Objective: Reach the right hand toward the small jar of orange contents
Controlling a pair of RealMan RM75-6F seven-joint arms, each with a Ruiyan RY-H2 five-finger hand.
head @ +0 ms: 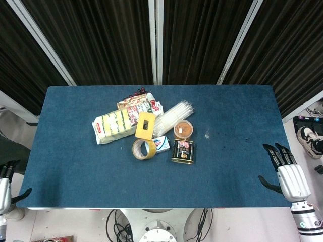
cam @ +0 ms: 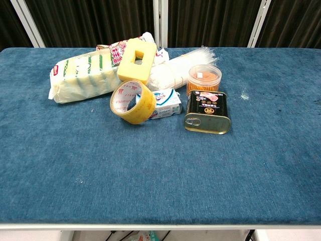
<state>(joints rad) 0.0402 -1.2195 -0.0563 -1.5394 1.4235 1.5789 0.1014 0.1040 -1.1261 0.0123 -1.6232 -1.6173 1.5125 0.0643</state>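
The small clear jar of orange contents (head: 183, 129) (cam: 203, 79) stands upright near the table's middle, just behind a dark tin can (head: 183, 151) (cam: 207, 112). My right hand (head: 288, 173) hovers at the table's front right corner, far to the right of the jar, fingers extended and apart, holding nothing. At the front left edge my left hand (head: 6, 184) is partly cut off by the frame, its fingers straight and empty. The chest view shows neither hand.
Left of the jar lie a roll of tape (head: 144, 148), a small blue-white box (head: 162, 143), a yellow block (head: 145, 125), a sponge pack (head: 112, 125), snack packets (head: 139, 105) and a clear plastic bundle (head: 173, 116). The blue table (head: 237, 151) has bare cloth between my right hand and the jar.
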